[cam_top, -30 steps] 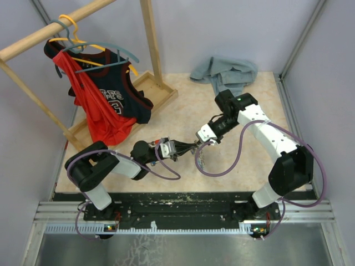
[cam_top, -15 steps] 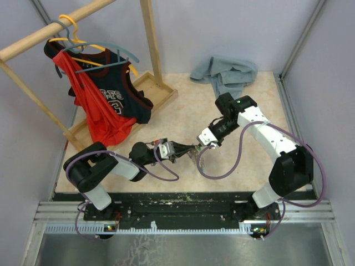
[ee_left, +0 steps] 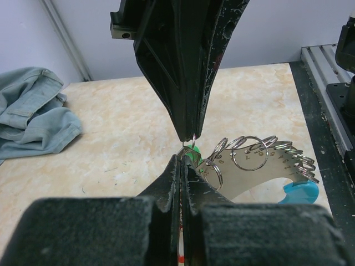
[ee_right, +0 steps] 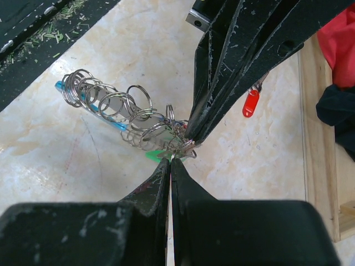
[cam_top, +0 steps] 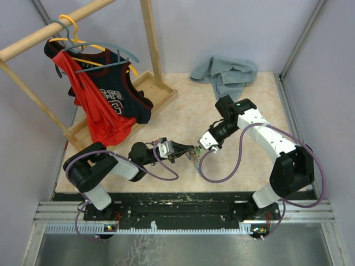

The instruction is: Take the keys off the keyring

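Left pincer (ee_left: 182,163) and right pincer (ee_right: 169,163) are both clenched, tip to tip, each pinching the keyring (cam_top: 194,155). The keys (ee_left: 247,185) are strung on it, near the middle of the desk's (cam_top: 183,111) front edge. 1 red tag (ee_right: 250,103) lies apart.

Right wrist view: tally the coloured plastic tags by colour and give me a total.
Red tag: 1
Green tag: 1
Blue tag: 1
Total: 3
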Motion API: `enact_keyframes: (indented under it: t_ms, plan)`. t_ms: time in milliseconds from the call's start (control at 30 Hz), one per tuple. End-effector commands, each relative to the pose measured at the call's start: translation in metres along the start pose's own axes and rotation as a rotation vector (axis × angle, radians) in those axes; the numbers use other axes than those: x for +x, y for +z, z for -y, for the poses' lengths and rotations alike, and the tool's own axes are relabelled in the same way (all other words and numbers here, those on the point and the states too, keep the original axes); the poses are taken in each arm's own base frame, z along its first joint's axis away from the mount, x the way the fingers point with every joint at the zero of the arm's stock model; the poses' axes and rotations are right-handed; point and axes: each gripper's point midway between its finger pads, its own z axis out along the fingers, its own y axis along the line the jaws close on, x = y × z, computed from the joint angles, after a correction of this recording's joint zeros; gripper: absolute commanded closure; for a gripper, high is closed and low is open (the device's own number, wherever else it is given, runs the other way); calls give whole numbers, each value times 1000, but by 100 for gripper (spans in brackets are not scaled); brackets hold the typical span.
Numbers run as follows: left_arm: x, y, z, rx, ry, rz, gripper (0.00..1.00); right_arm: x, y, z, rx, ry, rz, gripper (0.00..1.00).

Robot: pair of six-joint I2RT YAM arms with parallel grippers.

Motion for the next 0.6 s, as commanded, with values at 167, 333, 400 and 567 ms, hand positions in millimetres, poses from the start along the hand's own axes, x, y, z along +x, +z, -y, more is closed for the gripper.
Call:
enact_keyframes:
  t_ms: [167,333,400,567]
  plan:
    - [-73,3,-13,-22,154,261,98,-31,-17,10,47,5,46,100]
    - [-72,5,-10,0,161,259,80,-47,-26,16,69,10,80,100]
    - [-70,6,-9,7,161,254,79,-50,-26,16,69,10,87,100]
    - [-72,8,-10,8,173,257,77,-47,-24,15,64,14,87,100]
